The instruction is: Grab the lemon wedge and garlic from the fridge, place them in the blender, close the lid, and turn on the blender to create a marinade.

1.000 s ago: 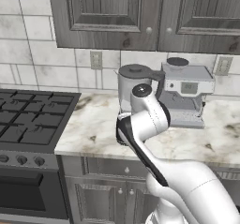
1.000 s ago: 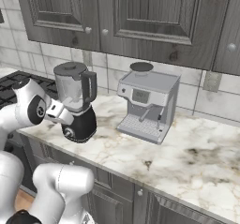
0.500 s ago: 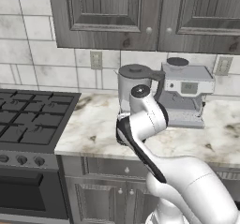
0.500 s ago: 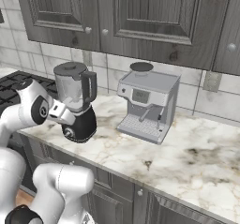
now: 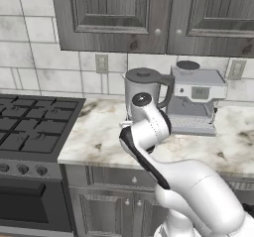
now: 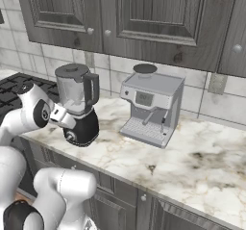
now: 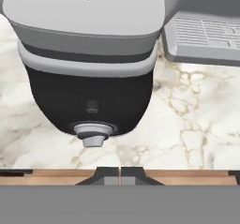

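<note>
Blender [image 6: 77, 108] on counter [image 6: 192, 161], left of coffee machine [image 6: 151, 108]

Blender [image 5: 143, 89] base and knob hidden behind the arm in the left base view; jar and lid [image 5: 142, 74] alone visible above it. Jar top cut off by the upper edge in the hand view, contents not discernible through the grey wall. Gripper [image 7: 120, 173] fingertips barely clear of the bottom band, touching, rest of fingers out of sight. Coffee machine [image 7: 206, 28] cropped at top and right in the hand view. Stove [image 5: 30, 132] cut by left edge.
</note>
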Robot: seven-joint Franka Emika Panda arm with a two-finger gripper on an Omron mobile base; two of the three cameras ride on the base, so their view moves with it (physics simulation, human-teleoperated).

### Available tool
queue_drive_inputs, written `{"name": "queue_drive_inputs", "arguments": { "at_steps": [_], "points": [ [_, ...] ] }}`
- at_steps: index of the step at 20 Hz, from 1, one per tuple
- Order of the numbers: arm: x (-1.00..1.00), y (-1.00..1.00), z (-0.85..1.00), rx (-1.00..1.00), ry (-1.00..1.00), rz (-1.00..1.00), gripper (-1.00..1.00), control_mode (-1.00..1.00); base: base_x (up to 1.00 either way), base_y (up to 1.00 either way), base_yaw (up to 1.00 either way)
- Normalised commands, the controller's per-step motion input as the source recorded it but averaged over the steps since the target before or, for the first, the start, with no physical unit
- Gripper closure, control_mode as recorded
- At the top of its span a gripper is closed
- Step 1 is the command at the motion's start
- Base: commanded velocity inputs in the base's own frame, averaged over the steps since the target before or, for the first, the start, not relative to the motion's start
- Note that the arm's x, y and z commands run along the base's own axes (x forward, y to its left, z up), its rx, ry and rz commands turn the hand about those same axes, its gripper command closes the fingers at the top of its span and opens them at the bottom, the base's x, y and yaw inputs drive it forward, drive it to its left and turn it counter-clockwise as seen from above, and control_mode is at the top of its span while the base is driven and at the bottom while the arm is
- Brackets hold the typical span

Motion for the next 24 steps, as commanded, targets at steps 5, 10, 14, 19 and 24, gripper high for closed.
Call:
{"name": "queue_drive_inputs", "arguments": {
  "at_steps": [5, 10, 14, 19, 24],
  "points": [
    [0.16, 0.03, -0.17, 0.00, 0.00, -0.03, 1.00, -1.00, 0.00, 0.00, 0.00],
    [0.16, 0.00, -0.21, 0.00, 0.00, -0.01, 1.00, -1.00, 0.00, 0.00, 0.00],
    [0.22, 0.00, -0.15, 0.00, 0.00, -0.01, 1.00, -1.00, 0.00, 0.00, 0.00],
    [0.26, 0.00, -0.08, 0.00, 0.00, 0.00, 1.00, -1.00, 0.00, 0.00, 0.00],
    [0.28, 0.00, -0.12, 0.00, 0.00, 0.00, 1.00, -1.00, 0.00, 0.00, 0.00]
  ]
}}
